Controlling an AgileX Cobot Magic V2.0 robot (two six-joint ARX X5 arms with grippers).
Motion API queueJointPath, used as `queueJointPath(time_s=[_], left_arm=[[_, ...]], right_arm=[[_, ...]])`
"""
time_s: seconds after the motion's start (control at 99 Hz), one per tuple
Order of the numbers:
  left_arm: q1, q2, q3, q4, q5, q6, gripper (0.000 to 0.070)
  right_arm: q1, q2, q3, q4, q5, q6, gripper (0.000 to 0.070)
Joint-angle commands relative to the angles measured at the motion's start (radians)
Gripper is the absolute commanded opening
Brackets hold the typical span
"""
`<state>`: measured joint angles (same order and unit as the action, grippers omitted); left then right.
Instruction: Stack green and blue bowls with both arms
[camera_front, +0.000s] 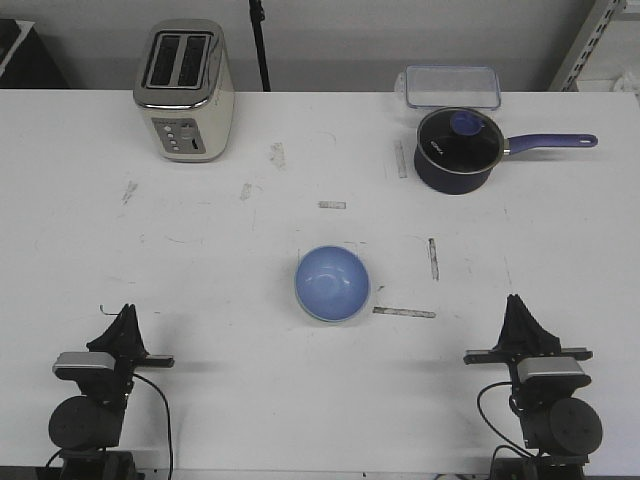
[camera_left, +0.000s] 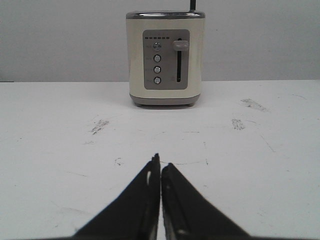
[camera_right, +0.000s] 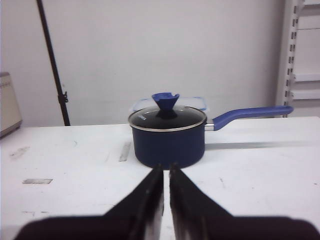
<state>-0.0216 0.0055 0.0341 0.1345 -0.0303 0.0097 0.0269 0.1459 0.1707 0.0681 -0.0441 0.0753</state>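
The blue bowl (camera_front: 332, 284) sits mid-table (camera_front: 220, 270), well apart from both arms. The left gripper (camera_front: 124, 322) and right gripper (camera_front: 522, 312) are raised near the table's front edge, jaws together, empty. The toaster (camera_front: 186, 90) and saucepan (camera_front: 458, 150) stand near the far edge.

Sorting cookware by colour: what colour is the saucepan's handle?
Purple-blue handle, clearest in the front view.

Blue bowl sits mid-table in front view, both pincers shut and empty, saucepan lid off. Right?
Not quite. The lid is on the saucepan, as the right wrist view shows. The rest holds: blue bowl mid-table, left pincer and right pincer shut and empty.
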Motion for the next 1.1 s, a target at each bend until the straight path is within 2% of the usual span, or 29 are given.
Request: queueJointPath(time_s=[0.0,0.151,0.353,0.525,0.626,1.09], left_arm=[[0.002,-0.002,-0.023,0.017,0.000,0.008,0.0002],[0.002,-0.002,-0.023,0.017,0.000,0.008,0.0002],[0.002,-0.002,-0.023,0.017,0.000,0.008,0.0002],[0.002,-0.002,-0.023,0.017,0.000,0.008,0.0002],[0.002,-0.002,-0.023,0.017,0.000,0.008,0.0002],[0.002,-0.002,-0.023,0.017,0.000,0.008,0.0002]], right_arm=[[0.005,-0.014,-0.027,0.033,0.003,-0.005,0.0015],[0.026,-0.060,-0.095,0.056,0.004,-0.004,0.0015],[0.026,-0.100,-0.110,-0.012,0.020,-0.005,0.0015],[0.026,-0.114,-0.156,0.014,0.023,-0.005,0.0015],[0.026,-0.146,-0.159,-0.032,0.022,-0.005,0.0015],[0.026,-0.145,-0.159,0.007,0.022,-0.005,0.0015]])
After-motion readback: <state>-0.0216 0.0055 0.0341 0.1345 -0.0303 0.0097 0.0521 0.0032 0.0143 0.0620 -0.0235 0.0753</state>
